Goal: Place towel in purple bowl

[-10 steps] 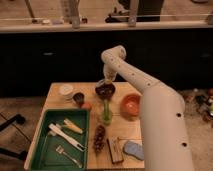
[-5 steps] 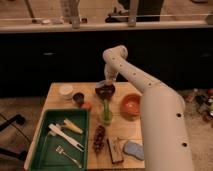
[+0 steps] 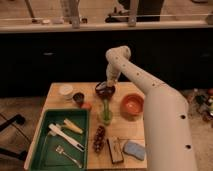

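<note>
A white robot arm (image 3: 150, 95) is reaching from the lower right of the frame up toward the centre, bending down over a wooden table (image 3: 60, 92). Its gripper (image 3: 107, 85) is hanging right above the purple bowl (image 3: 105, 90), which is sitting near the table's far edge, centre frame. Something light grey is lying in the bowl under the gripper; whether that is the towel is unclear.

An orange bowl (image 3: 132, 105) is sitting to the right of the purple one. A green bottle (image 3: 106, 111) is standing upright between and just below them. A white cup (image 3: 66, 91) and a dark cup (image 3: 78, 98) are sitting at the upper left of the table. A green tray (image 3: 45, 152) is filling the lower left, holding utensils (image 3: 65, 137). Grapes (image 3: 99, 138), a dark bar (image 3: 116, 150) and a blue sponge (image 3: 134, 149) are lying along the bottom edge.
</note>
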Controlling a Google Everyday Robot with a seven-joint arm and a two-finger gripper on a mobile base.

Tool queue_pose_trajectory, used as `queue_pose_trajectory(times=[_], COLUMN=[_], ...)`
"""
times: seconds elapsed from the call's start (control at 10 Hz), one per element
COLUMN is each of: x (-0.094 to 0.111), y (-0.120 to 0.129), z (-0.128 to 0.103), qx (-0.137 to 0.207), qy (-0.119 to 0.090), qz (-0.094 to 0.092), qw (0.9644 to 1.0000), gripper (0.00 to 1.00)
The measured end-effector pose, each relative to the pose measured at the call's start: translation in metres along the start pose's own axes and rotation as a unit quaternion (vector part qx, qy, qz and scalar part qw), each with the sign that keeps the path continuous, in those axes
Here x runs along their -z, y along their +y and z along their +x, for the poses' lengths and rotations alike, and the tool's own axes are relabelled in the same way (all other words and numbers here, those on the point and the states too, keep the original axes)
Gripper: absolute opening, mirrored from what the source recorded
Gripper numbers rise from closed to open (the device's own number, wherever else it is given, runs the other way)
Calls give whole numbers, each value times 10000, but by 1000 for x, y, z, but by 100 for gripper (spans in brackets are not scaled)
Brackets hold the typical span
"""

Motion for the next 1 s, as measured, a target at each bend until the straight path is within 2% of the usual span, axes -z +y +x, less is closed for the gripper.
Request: queue_pose_trajectory(times=[0.3,0.5,0.7,1.0], x=[-1,1,5,8], y=[2,3,4,4], z=[-1,0,4,11], qx=[34,-10,-90,-208], qy=[-69,-229,-474,-653], qz=[-71,-63,3,27], qw=[9999,9997,9988,9976], gripper=[80,80,80,80])
